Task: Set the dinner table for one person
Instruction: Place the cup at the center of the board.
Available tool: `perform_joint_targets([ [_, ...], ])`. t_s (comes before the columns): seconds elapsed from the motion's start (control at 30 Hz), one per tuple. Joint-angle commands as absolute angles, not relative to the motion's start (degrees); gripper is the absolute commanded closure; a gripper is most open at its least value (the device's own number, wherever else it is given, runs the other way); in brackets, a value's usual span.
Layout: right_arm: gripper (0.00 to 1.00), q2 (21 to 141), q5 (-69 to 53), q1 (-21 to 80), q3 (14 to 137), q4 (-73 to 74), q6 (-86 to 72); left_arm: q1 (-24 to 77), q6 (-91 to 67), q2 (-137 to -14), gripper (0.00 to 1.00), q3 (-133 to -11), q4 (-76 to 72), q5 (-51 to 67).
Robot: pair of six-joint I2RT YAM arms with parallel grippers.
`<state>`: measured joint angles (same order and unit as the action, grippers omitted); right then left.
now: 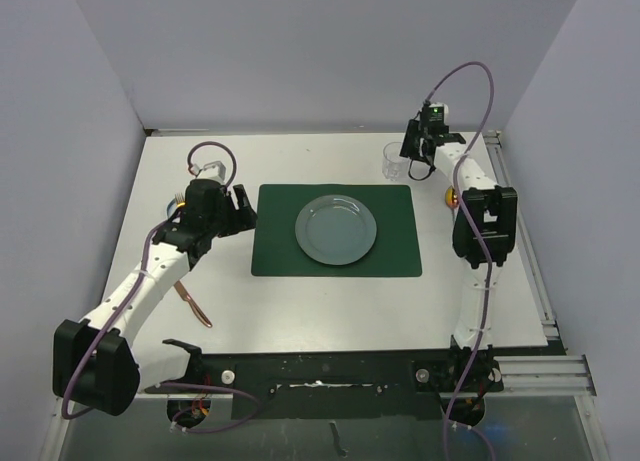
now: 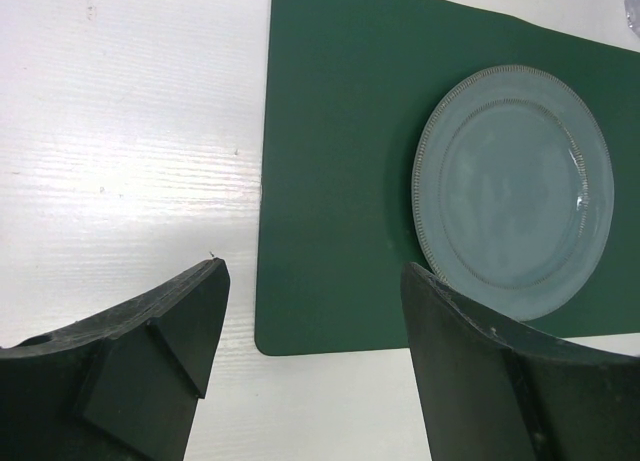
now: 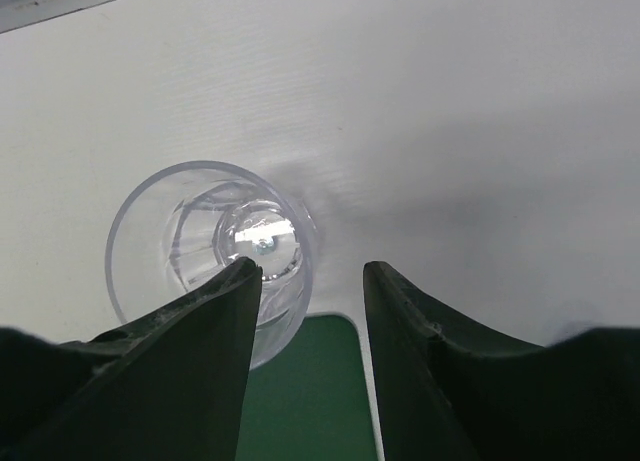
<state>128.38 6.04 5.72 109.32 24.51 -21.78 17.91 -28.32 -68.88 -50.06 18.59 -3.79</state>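
Note:
On the white dinner table (image 1: 330, 311) lies a dark green placemat (image 1: 400, 251) with a grey-blue plate (image 1: 336, 229) at its middle. A clear glass (image 1: 393, 161) stands upright on the table just beyond the mat's far right corner. My right gripper (image 1: 412, 159) hangs over it. In the right wrist view the right gripper (image 3: 310, 266) is open, its left finger over the glass (image 3: 180, 231) and the glass's near wall in the gap. My left gripper (image 2: 315, 266) is open and empty above the mat's left edge (image 2: 330, 131), with the plate (image 2: 515, 191) to the right.
A copper-coloured utensil (image 1: 190, 303) lies on the table beside the left arm. Gold fork tines (image 1: 178, 196) show behind the left wrist. A small orange-gold object (image 1: 452, 194) sits partly hidden under the right arm. Metal rails (image 1: 540, 281) edge the table's right side.

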Motion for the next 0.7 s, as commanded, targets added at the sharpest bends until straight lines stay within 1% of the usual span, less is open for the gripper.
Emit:
perform_joint_targets([
  [0.0,0.54,118.07,8.59,6.03,107.34,19.39,-20.30,18.11,-28.69,-66.26,0.31,-50.57,16.00,-3.23],
  [0.17,0.54,112.72,5.92,6.07,105.61,18.72,-20.43,18.41,-29.33,-65.83,0.31,-50.10,15.96,-2.64],
  [0.27,0.54,108.50,2.89,6.74,101.98,17.75,-20.65,18.71,-30.20,-66.23,0.32,-50.52,18.34,-4.45],
  [0.37,0.54,102.30,0.39,8.96,94.94,14.80,-20.26,18.89,-32.55,-68.98,0.32,-53.08,25.23,-13.52],
  [0.47,0.55,97.43,-0.11,13.41,87.65,12.38,-18.85,19.03,-34.43,-73.59,0.34,-55.73,32.16,-21.17],
  [0.67,0.55,89.81,0.95,24.86,77.47,11.81,-16.33,19.18,-36.72,-79.81,0.34,-60.44,36.63,-29.31],
])
